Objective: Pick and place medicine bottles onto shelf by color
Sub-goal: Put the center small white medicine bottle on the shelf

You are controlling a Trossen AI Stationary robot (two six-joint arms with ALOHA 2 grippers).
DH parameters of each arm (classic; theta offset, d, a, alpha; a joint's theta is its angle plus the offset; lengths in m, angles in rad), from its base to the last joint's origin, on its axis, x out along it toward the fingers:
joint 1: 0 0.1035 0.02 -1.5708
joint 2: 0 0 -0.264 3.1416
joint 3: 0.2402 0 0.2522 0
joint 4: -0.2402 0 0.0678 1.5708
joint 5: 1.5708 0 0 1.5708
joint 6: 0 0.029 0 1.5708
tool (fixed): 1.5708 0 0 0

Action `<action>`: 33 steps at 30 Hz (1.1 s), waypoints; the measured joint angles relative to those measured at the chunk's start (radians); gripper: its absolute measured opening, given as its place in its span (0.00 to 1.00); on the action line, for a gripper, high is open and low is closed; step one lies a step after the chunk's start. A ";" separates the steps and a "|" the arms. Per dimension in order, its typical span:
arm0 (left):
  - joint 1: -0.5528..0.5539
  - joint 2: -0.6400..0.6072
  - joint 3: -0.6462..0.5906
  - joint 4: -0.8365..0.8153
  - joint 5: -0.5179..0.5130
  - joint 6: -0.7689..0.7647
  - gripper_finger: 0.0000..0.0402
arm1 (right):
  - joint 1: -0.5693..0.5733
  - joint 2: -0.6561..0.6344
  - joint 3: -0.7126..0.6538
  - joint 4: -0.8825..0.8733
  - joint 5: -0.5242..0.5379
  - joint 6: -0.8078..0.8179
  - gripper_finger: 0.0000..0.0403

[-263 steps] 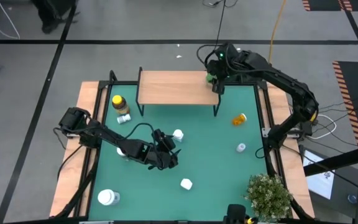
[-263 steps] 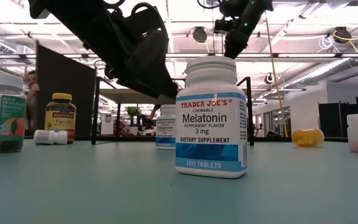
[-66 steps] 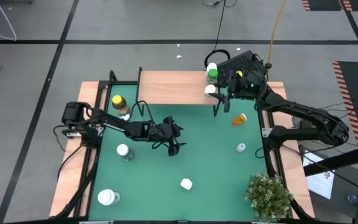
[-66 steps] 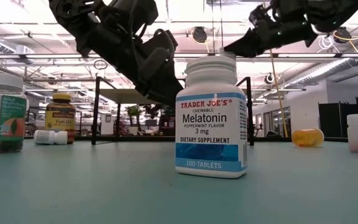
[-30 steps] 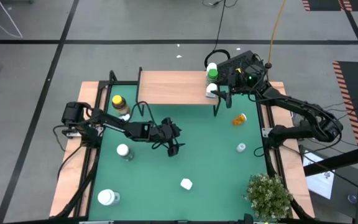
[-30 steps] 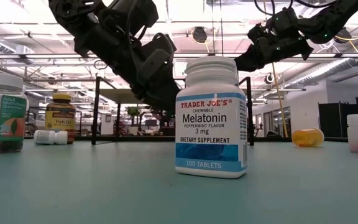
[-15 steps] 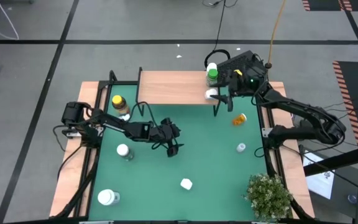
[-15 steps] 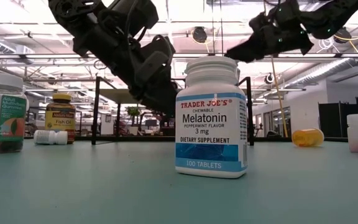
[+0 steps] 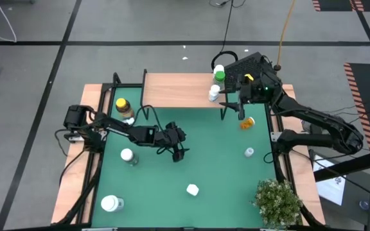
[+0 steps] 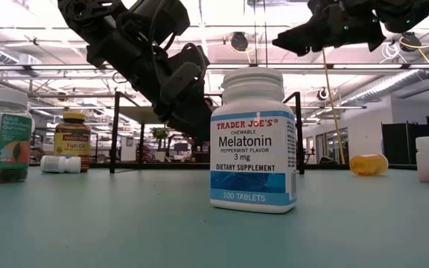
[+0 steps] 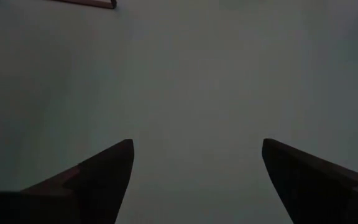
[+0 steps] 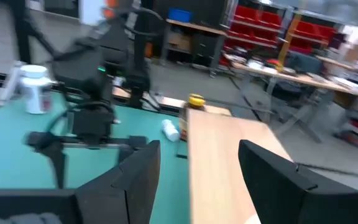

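High cam straight down, low cam at mat level, wrist cams forward, all share shelf (image 9: pixel 178 90)

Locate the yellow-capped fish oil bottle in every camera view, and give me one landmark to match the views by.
High view: fish oil bottle stands at the table's far left, beside the shelf's left end.
Low view: at the left, upright, label facing the camera.
Left wrist view: not in it.
Right wrist view: only its yellow cap, past the shelf board's far end.
Shared landmark: the small white bottle lying beside it.
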 joint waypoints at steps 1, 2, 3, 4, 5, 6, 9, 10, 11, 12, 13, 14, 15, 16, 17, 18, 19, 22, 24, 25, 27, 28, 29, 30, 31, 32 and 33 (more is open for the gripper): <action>0.000 0.000 0.000 0.000 0.000 0.000 0.89 | 0.000 0.001 0.000 -0.010 0.031 -0.002 0.53; 0.000 0.000 0.000 0.001 0.000 0.001 0.89 | 0.000 0.002 0.000 -0.018 0.065 -0.006 0.53; 0.000 0.000 0.000 0.002 0.000 0.001 0.89 | 0.000 0.005 0.000 -0.019 0.105 -0.013 0.53; 0.001 0.000 0.000 0.003 -0.001 0.001 0.89 | 0.003 0.008 0.000 -0.022 0.140 -0.018 0.53; 0.003 0.000 0.000 0.005 -0.001 0.001 0.89 | 0.008 0.015 0.000 -0.029 0.172 -0.018 0.53; 0.006 0.000 0.000 0.009 0.000 0.001 0.89 | 0.018 0.023 0.000 -0.038 0.201 -0.017 0.53; 0.017 0.000 0.000 0.020 -0.001 0.001 0.89 | 0.082 0.037 -0.001 -0.072 0.283 0.053 0.53; 0.019 0.000 0.000 0.025 -0.001 0.005 0.89 | 0.118 0.041 -0.001 -0.073 0.324 0.061 0.53; 0.022 0.000 0.000 0.032 -0.002 0.014 0.89 | 0.157 0.043 -0.001 -0.077 0.373 0.046 0.53; 0.025 0.000 0.000 0.038 -0.002 0.023 0.89 | 0.198 0.045 -0.001 -0.081 0.433 0.014 0.53; 0.027 0.000 0.000 0.042 -0.002 0.033 0.89 | 0.236 0.046 -0.001 -0.079 0.497 -0.028 0.53; 0.030 0.000 0.000 0.044 -0.002 0.041 0.89 | 0.273 0.046 -0.001 -0.070 0.560 -0.077 0.52; 0.031 0.000 0.000 0.044 -0.002 0.044 0.89 | 0.304 0.046 -0.001 -0.055 0.616 -0.121 0.52; 0.031 0.000 0.000 0.044 -0.002 0.046 0.89 | 0.329 0.043 0.000 -0.043 0.674 -0.157 0.52; 0.034 0.000 0.000 0.045 -0.002 0.050 0.89 | 0.349 0.037 0.000 -0.045 0.731 -0.179 0.52; 0.035 0.000 0.000 0.052 -0.002 0.054 0.89 | 0.364 0.034 0.000 -0.047 0.779 -0.185 0.51; 0.035 0.000 0.000 0.064 -0.002 0.062 0.89 | 0.376 0.033 0.001 -0.047 0.818 -0.180 0.51; 0.035 0.000 0.000 0.133 -0.002 0.099 0.89 | 0.386 0.031 0.001 -0.087 0.857 -0.155 0.51; 0.035 0.000 0.000 0.187 -0.001 0.128 0.89 | 0.385 0.031 0.001 -0.112 0.859 -0.161 0.51; 0.035 0.000 0.000 0.210 -0.002 0.143 0.89 | 0.383 0.031 0.001 -0.127 0.867 -0.161 0.52; 0.035 0.000 0.000 0.240 -0.001 0.164 0.89 | 0.378 0.030 0.001 -0.153 0.866 -0.152 0.52; 0.035 0.000 0.000 0.247 -0.001 0.169 0.89 | 0.378 0.028 0.001 -0.169 0.861 -0.150 0.52; 0.035 0.000 0.000 0.247 -0.001 0.174 0.89 | 0.378 0.027 0.001 -0.183 0.847 -0.149 0.52; 0.035 0.000 0.000 0.246 -0.001 0.174 0.89 | 0.378 0.026 0.001 -0.193 0.837 -0.149 0.52; 0.035 0.000 0.000 0.244 -0.001 0.174 0.89 | 0.379 0.026 0.001 -0.201 0.824 -0.152 0.52; 0.035 0.000 0.000 0.244 -0.001 0.174 0.89 | 0.379 0.026 0.001 -0.209 0.804 -0.164 0.52; 0.036 0.000 0.000 0.247 -0.001 0.174 0.89 | 0.377 0.026 0.001 -0.214 0.781 -0.185 0.52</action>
